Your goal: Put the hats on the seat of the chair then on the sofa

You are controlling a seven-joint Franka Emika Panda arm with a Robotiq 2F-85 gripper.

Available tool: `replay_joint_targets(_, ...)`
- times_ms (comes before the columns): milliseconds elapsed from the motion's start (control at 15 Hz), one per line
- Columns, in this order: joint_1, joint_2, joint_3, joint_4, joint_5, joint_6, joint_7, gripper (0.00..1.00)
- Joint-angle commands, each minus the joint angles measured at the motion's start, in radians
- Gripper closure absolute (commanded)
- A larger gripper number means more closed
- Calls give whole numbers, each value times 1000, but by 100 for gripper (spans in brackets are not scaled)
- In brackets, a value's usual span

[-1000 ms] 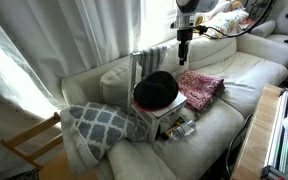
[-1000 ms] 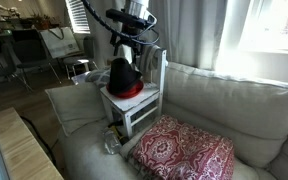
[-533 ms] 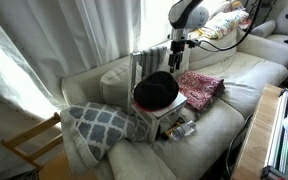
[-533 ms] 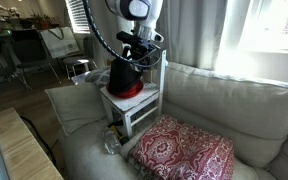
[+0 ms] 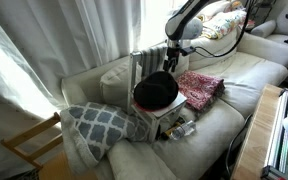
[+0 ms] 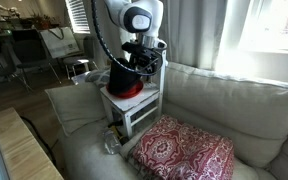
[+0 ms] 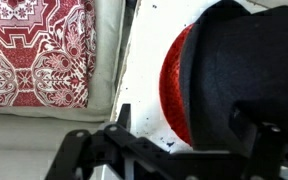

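The black round brimmed hat point(image 5: 156, 90) lies over the bright red brimmed hat point(image 7: 172, 92). Both rest on the flat seat of the small pale grey-white slat-backed chair point(image 6: 136, 104), which stands on the large cream-white upholstered sofa point(image 5: 239, 75). The Robotiq gripper point(image 5: 173, 66) hangs close over the hats' far edge, beside the back slats, with its fingers point(image 7: 124, 112) spread apart; contact cannot be told. To the chair's right lies a pink-red patterned cloth point(image 5: 200, 88). To its left is a grey-and-white lattice pillow point(image 5: 96, 125), and nearer left a bare-wood chair frame point(image 5: 29, 145).
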Motion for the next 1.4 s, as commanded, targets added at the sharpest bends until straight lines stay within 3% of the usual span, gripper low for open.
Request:
replay_joint_targets(0, -41, 49, 10, 59, -27, -84, 27, 0)
replay_joint_targets(333, -150, 170, 83, 168, 49, -264, -150, 1)
replay_joint_targets(400, -157, 192, 89, 189, 58, -278, -164, 8)
replay_joint_targets(467, -163, 213, 95, 206, 71, -272, -174, 26)
replay_joint_targets(600, -169, 247, 104, 235, 91, -251, -189, 38)
replay_joint_targets(933, -155, 298, 100, 301, 78, -259, -172, 79)
replay_joint_targets(1000, -152, 300, 99, 306, 75, -264, -162, 54)
replay_joint_targets(1067, -149, 303, 97, 311, 74, -271, -152, 40)
replay_joint_targets(1200, -142, 314, 95, 322, 71, -279, -138, 35)
replay_joint_targets(1333, -140, 334, 99, 334, 73, -288, -133, 19)
